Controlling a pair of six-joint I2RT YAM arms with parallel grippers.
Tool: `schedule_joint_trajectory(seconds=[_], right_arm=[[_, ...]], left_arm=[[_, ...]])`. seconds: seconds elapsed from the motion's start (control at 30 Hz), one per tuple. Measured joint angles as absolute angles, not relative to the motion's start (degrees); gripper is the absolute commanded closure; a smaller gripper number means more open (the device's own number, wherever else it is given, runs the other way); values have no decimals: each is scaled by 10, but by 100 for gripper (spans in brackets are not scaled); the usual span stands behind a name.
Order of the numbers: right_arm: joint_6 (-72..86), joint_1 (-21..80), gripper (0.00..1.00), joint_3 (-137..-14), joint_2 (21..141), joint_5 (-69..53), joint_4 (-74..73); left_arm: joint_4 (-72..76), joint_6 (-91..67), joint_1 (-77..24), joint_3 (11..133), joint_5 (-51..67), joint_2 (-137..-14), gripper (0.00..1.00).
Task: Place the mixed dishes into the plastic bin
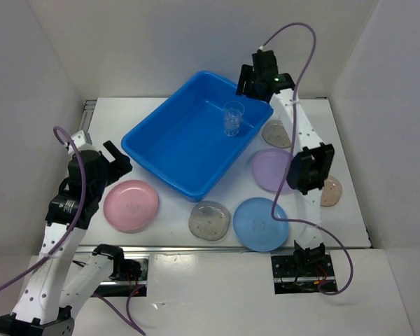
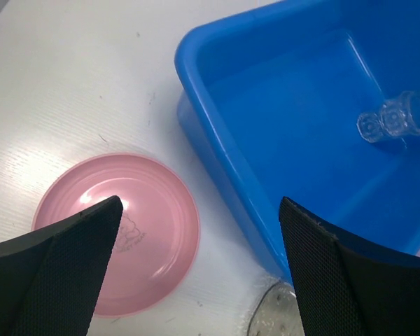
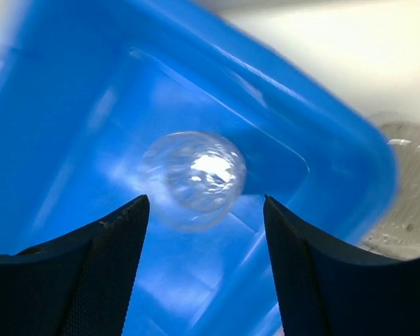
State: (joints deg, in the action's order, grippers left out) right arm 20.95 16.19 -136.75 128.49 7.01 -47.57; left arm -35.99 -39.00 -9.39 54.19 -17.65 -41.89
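Pink plate (image 2: 154, 224) looks light, stiff, kinda slick, best pinched at the rim; left fingers (image 2: 49, 280) and right fingers (image 3: 77, 280) are spread, empty.

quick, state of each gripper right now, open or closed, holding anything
left gripper: open, holding nothing, over the pink plate.
right gripper: open, holding nothing; clear cup is below it inside the blue bin.

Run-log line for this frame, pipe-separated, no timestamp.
left gripper: open, near pink plate | right gripper: open above clear cup | blue bin: holds cup only
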Motion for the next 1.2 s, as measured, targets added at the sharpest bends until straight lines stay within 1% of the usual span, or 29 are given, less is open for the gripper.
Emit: schedule_joint_trajectory(seconds=[0.07, 0.1, 0.13, 0.17, 0.2, 0.23, 0.3, 0.4, 0.47, 0.5, 0.53, 0.63, 0.67, 0.77, 0.8, 0.83, 0.87, 0.9, 0.93, 0.97, 1.03, 1.07, 1.13, 1.2], right_arm=[[208, 162, 27, -1336, 1215, 63, -462], [208, 162, 27, -1298, 1155, 61, -456], [207, 162, 25, -1263, 1108, 60, -444], [207, 162, 24, -1225, 1051, 57, -433], [207, 162, 24, -1182, 981, 58, -419], [207, 161, 24, -1140, 901, 60, -405], [207, 161, 24, -1105, 836, 61, -388], [208, 161, 24, -1039, 734, 59, -368], [210, 161, 24, -992, 691, 51, -361], [211, 161, 24, -974, 683, 48, -362], [212, 161, 24, -951, 677, 44, -360], [214, 161, 24, -891, 673, 36, -364], [214, 161, 24, -871, 674, 36, -369], [215, 161, 24, -839, 674, 36, -384], [215, 161, 24, -833, 672, 36, -387], [216, 161, 24, -831, 670, 36, -387], [216, 161, 24, -829, 667, 36, -387], [216, 161, 24, -829, 663, 36, -387], [216, 161, 24, -829, 658, 36, -387], [216, 161, 24, -829, 653, 35, -386], [216, 161, 24, -829, 642, 34, -386], [216, 161, 24, -829, 639, 34, -386], [216, 161, 24, -828, 636, 32, -385], [216, 161, 24, -827, 637, 31, -385]], left_arm=[[-360, -389, -94, 543, -200, -444, 13], [-363, -387, -94, 548, -212, -471, 22], [-369, -383, -91, 553, -220, -500, 24], [-373, -378, -86, 557, -220, -526, 24], [-376, -377, -71, 561, -218, -562, 10], [-377, -377, -59, 561, -217, -590, 6], [-395, -381, -34, 559, -208, -627, 7], [-416, -394, -16, 554, -204, -624, 18], [-424, -403, -11, 554, -204, -621, 42], [-427, -408, -8, 554, -203, -621, 70], [-430, -410, -4, 554, -204, -622, 79], [-437, -414, 22, 554, -204, -622, 98], [-437, -420, 28, 554, -203, -624, 100], [-438, -429, 51, 551, -189, -632, 100], [-438, -437, 57, 547, -183, -633, 92], [-439, -440, 61, 541, -177, -633, 74], [-442, -445, 65, 536, -172, -635, 74], [-443, -455, 69, 533, -167, -637, 70], [-445, -467, 72, 531, -164, -641, 56], [-447, -476, 75, 530, -162, -645, 48], [-447, -490, 85, 525, -155, -657, 47], [-446, -498, 91, 520, -152, -665, 43], [-448, -509, 105, 513, -151, -690, 43], [-449, -510, 118, 513, -152, -716, 40]])
